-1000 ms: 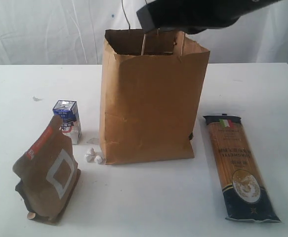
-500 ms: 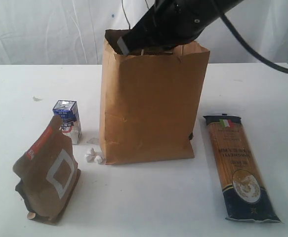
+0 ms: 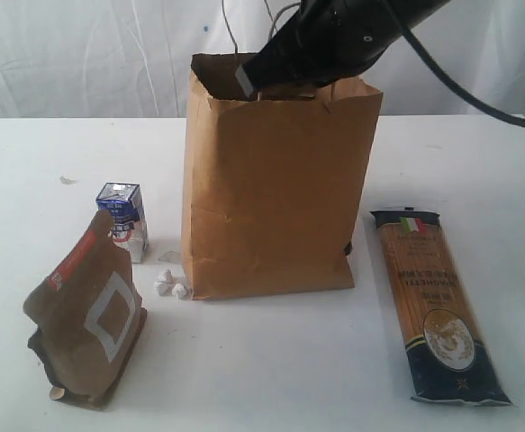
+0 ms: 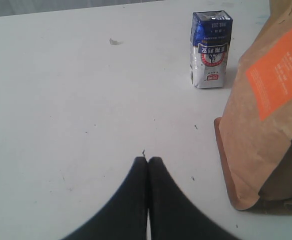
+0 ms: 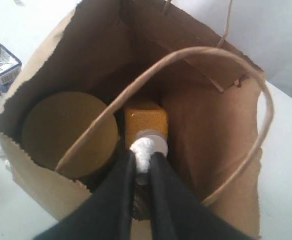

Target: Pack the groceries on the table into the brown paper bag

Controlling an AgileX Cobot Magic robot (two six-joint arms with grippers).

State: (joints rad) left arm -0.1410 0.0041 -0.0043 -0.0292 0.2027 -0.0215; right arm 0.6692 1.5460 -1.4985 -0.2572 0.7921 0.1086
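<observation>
Right gripper (image 5: 141,156) is clamped on a small white thing at the mouth of the brown paper bag (image 5: 208,125). Left gripper (image 4: 147,161) is closed and empty over the table (image 4: 60,90).

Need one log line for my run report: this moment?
right gripper: shut on small white thing, at mouth of brown paper bag | left gripper: shut, empty
</observation>
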